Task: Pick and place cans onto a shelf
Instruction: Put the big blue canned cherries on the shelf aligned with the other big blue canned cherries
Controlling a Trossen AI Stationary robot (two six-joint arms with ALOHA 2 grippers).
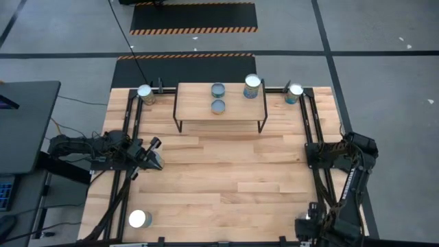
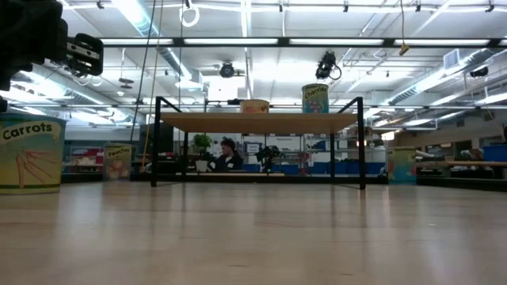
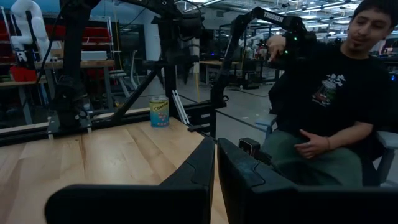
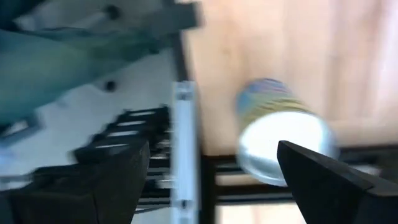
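Room: large workshop with ceiling strip lights; a person [image 3: 329, 112] sits just off the table's edge, and another person [image 2: 230, 154] is far back behind the shelf.
Table [image 1: 226, 185]: light wood planks, with black rails along both sides.
Shelf [image 1: 221, 121]: at 12 o'clock on the table, wood top on black wire legs.
Cans on shelf: two blue-grey tops, one [image 1: 218, 89] behind the other [image 1: 218, 106], near the middle; a taller silver-topped can [image 1: 252, 86] at the shelf's 2 o'clock corner.
Cans on table: one [image 1: 145, 93] at 11 o'clock beside the shelf, one [image 1: 295, 92] at 1 o'clock, one at 9 o'clock, and one [image 1: 140, 219] at 7 o'clock by the near edge.
Left gripper [image 1: 154, 156]: at 9 o'clock, above a can, fingers together, holding nothing.
Right gripper [image 4: 214, 180]: at 5 o'clock, near the table's corner, fingers spread wide.
Can at right gripper [image 4: 283, 137]: upright, silver top, seen between the spread fingers by the black rail; whether they touch it I cannot tell.
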